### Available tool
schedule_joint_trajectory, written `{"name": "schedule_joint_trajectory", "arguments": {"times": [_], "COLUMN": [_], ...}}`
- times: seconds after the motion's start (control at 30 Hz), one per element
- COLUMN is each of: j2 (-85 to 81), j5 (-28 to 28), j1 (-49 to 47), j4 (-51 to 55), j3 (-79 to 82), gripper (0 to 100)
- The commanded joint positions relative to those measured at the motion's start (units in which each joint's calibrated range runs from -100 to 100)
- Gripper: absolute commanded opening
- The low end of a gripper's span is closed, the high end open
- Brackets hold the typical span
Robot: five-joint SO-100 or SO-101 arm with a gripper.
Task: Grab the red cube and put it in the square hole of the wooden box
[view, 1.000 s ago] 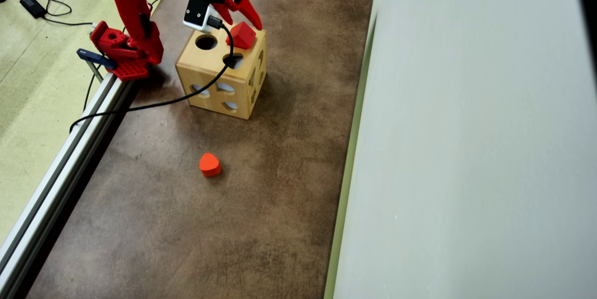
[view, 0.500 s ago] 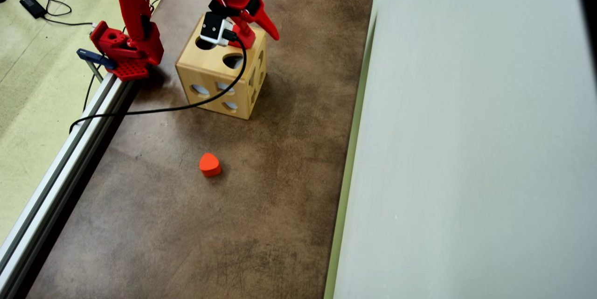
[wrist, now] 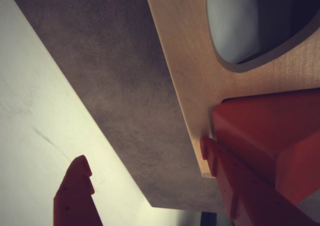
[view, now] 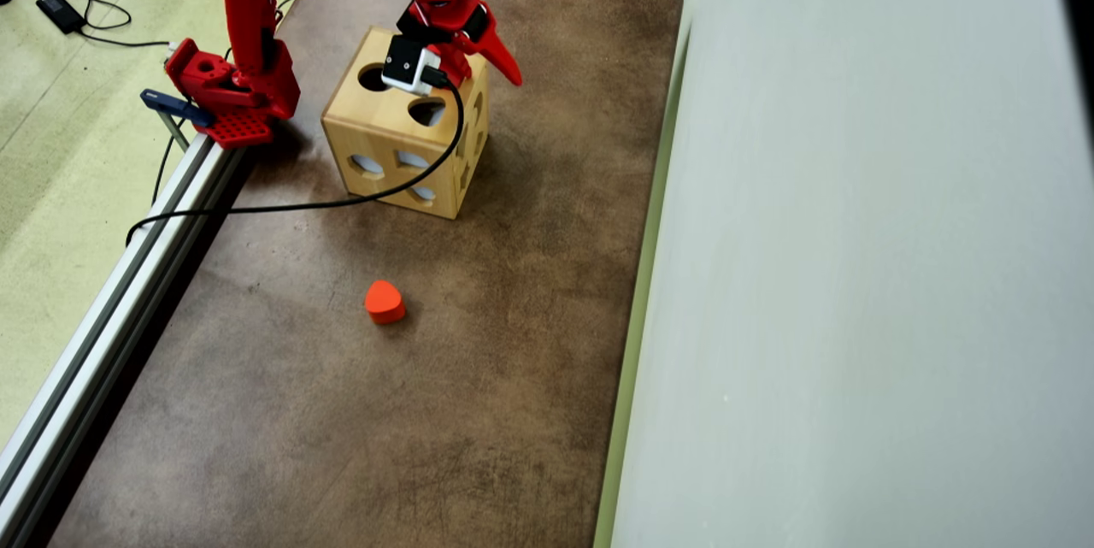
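The wooden box [view: 363, 116] stands at the far end of the brown table, with a round cutout and a rounded cutout in its top. My gripper [view: 483, 69] hangs open over the box's far right top corner, one finger [view: 506, 67] reaching past the edge. In the wrist view the red cube [wrist: 270, 126] lies on the box's top [wrist: 190, 76] near that corner. It sits against the outer side of the right finger [wrist: 220, 166], not inside the wide gap of the gripper [wrist: 145, 153]. Only a dark edge of the square hole shows along the cube. In the overhead view the cube is hidden under the gripper.
An orange rounded block [view: 385, 302] lies mid-table, nearer than the box. The wrist camera's black cable [view: 342, 204] drapes over the box and runs left. The arm's base [view: 231, 99] and a metal rail [view: 111, 317] line the left edge; a pale wall [view: 855, 274] borders the right.
The gripper has come down over the cube. The cube lay in plain sight on the far right corner before; the gripper now covers it from above.
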Motion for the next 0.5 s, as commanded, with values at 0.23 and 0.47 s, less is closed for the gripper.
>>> {"name": "schedule_joint_trajectory", "arguments": {"times": [0.23, 0.47], "j2": [-3.7, -3.4], "j5": [0.0, 0.0], "j1": [-2.6, -2.6], "j4": [7.3, 6.7], "j3": [17.9, 17.4], "gripper": [3, 4]}}
